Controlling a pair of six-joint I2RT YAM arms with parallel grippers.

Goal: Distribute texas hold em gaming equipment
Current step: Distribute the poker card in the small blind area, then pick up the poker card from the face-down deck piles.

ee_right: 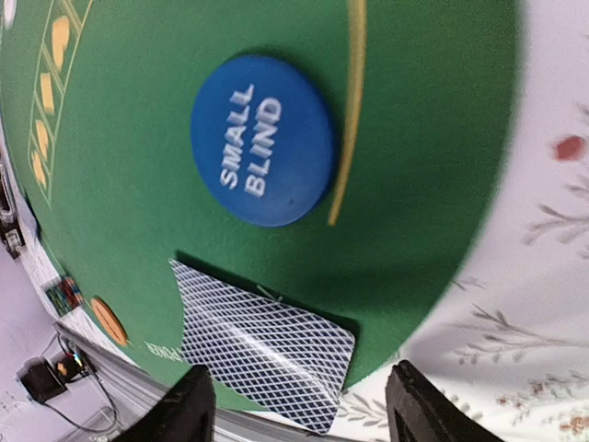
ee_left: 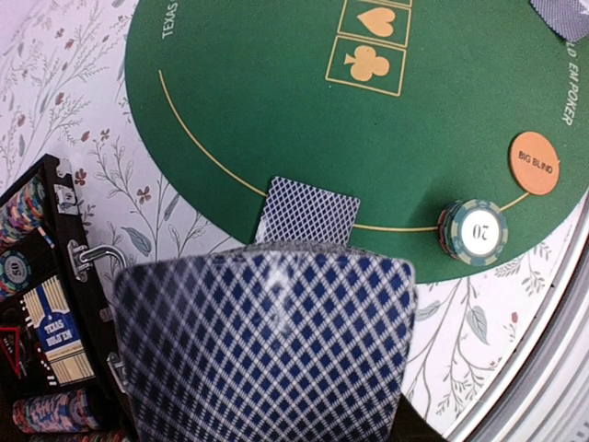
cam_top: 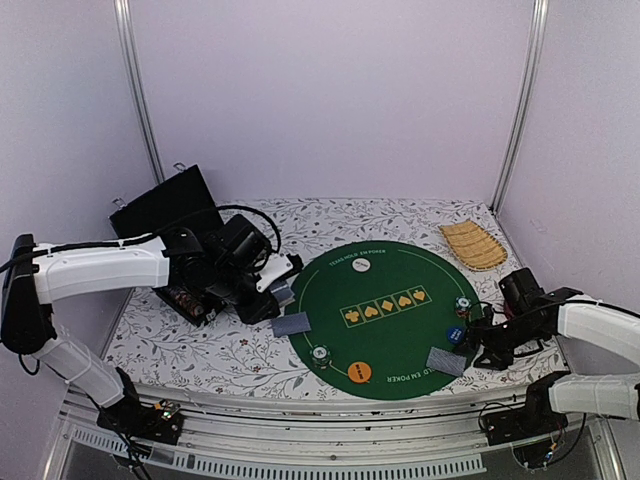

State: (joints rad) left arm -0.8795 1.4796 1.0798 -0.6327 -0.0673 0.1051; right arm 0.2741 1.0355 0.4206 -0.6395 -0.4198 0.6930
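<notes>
Starting at my left, the open black case (cam_top: 165,215) sat at the back of the flowered table (cam_top: 200,350), with rows of chips showing inside it in the left wrist view. My left gripper (cam_top: 268,283) hung just in front of the case, beside the left rim of the green mat (cam_top: 400,335). It was pinching a blue-backed card (ee_left: 267,350) that was blurred and so close to the lens that it hid my fingers; I could not tell whether it was one card or several. Just beyond it a second card (ee_left: 308,212) lay face down across the mat's left rim. Further right along the near rim stood a chip stack (ee_left: 474,232), then the orange disc (ee_left: 535,163) marked BIG BLIND. A white disc (cam_top: 360,266) lay at the far rim. On the right side of the mat stood a second chip stack (cam_top: 463,305), and near it lay the blue disc (ee_right: 262,138) marked SMALL BLIND. Close to that disc a third card (ee_right: 267,345) lay face down, one corner past the mat's edge. My right gripper (ee_right: 299,398) was low over that card, its fingers (ee_right: 189,410) spread wide and holding nothing. A woven mat (cam_top: 473,245) lay at the far right corner.
</notes>
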